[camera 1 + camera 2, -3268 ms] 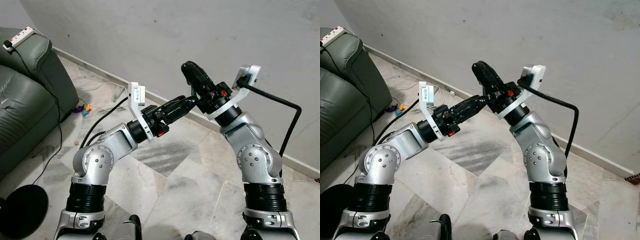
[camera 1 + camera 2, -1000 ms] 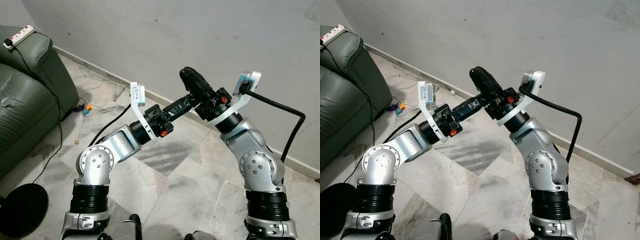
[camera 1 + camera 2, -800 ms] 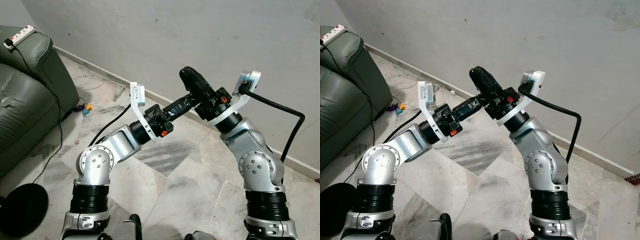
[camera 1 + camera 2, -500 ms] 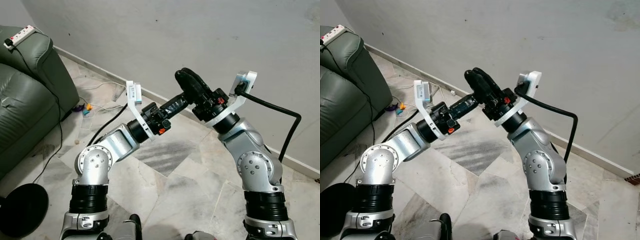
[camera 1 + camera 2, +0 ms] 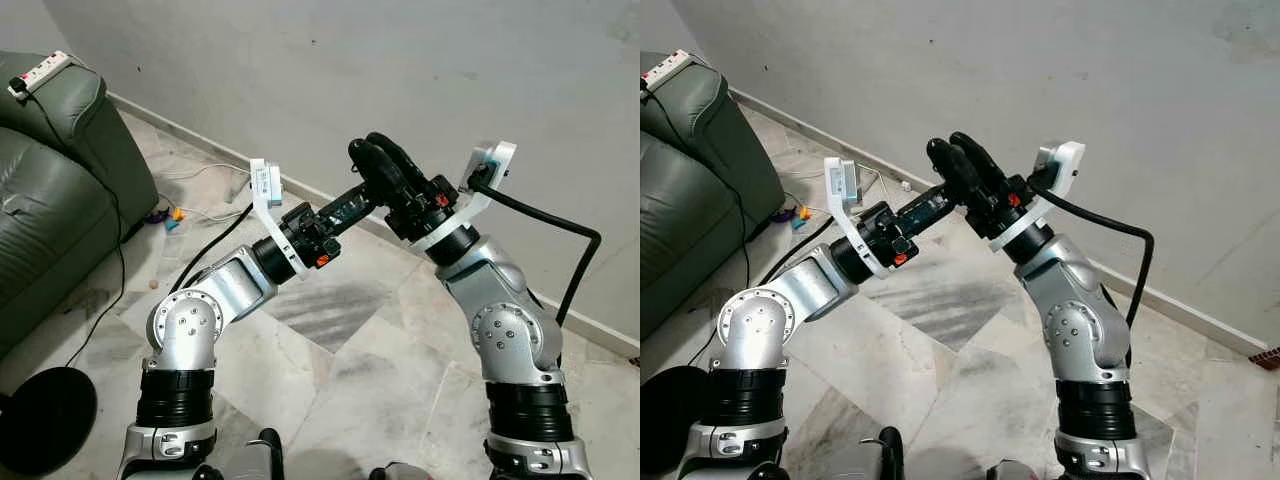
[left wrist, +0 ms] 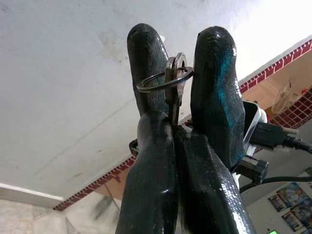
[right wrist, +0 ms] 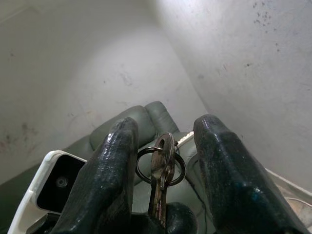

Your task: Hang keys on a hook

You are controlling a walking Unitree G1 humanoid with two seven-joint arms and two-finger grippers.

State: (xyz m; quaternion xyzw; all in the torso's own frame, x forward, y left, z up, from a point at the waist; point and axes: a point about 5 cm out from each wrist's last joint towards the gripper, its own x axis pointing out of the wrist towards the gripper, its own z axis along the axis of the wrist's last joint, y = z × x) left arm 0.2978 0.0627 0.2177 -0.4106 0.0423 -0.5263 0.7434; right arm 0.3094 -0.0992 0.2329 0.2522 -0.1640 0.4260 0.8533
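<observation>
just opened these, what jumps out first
The two grippers meet in mid-air before the bare wall: the left gripper pinches a key on a ring, held up between the open fingers of the right gripper. A green sofa stands to the robot's left.

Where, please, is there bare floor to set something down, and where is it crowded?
Bare marble floor lies between the two arms, out to the wall's skirting. By the green sofa it is crowded with cables. The left tool, shut on the keys, sits between the right tool's open fingers.
</observation>
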